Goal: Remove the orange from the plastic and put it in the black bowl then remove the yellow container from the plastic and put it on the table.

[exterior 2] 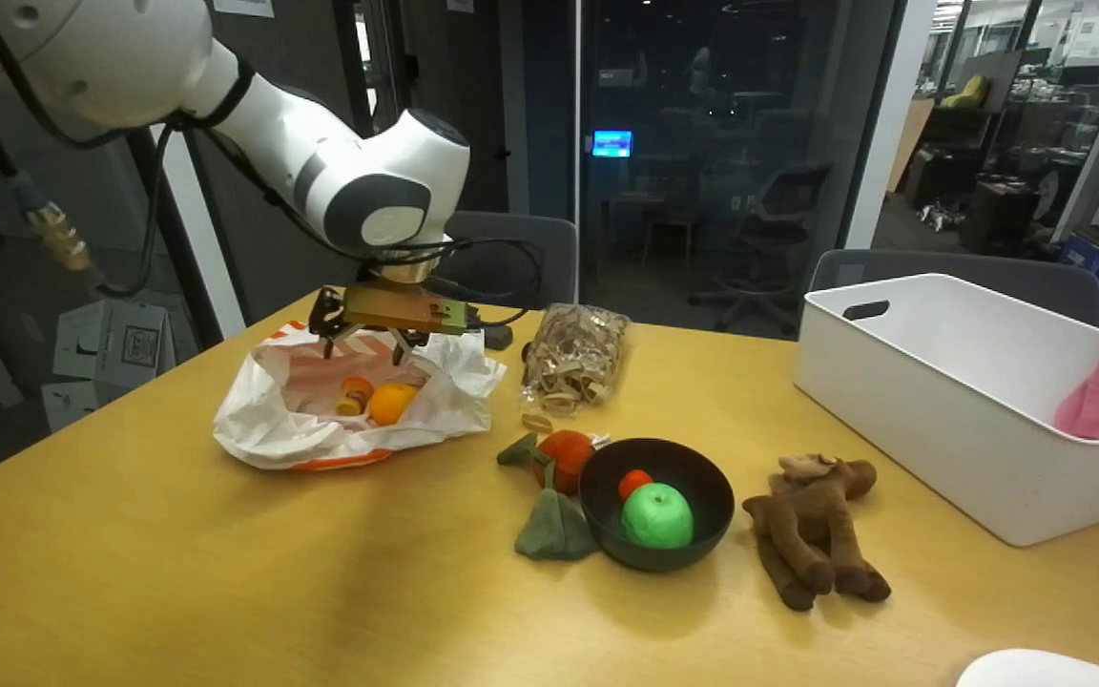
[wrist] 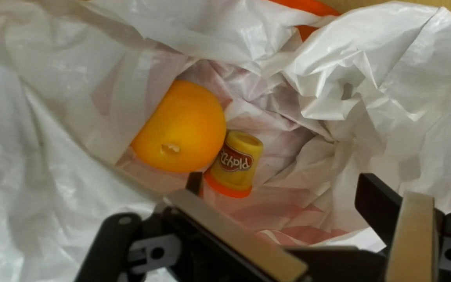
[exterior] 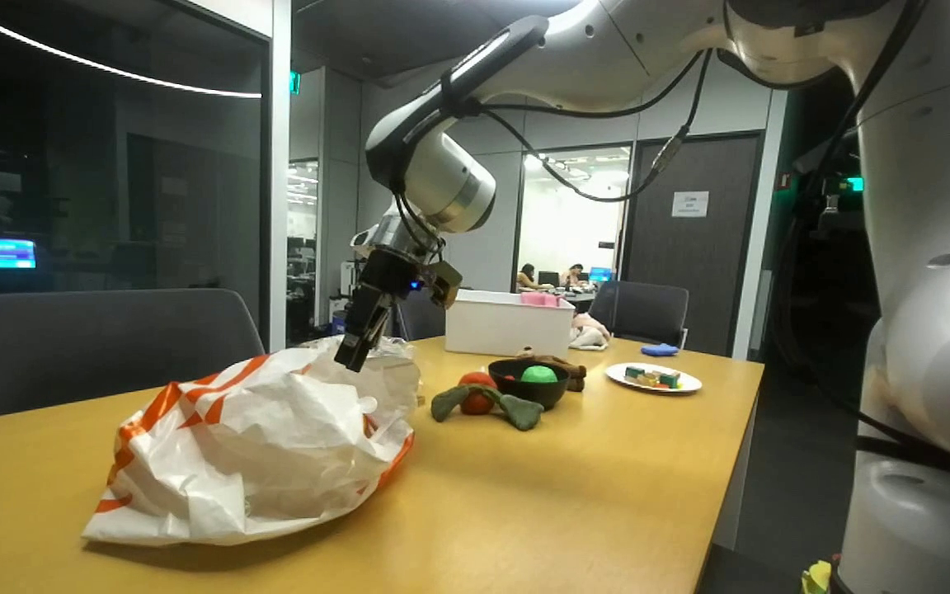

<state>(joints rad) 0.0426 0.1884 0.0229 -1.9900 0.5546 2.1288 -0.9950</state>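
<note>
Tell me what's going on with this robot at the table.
A robot arm has its open, empty gripper over a white plastic bag. The orange and the yellow container are both inside it, side by side, not yet taken out. Nearby, the black bowl holds a round green thing and a small reddish thing.

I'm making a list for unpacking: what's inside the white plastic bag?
The wrist view shows an orange and a yellow container side by side inside the bag. Its plastic covers one side of the orange; anything under its folds is hidden.
</note>
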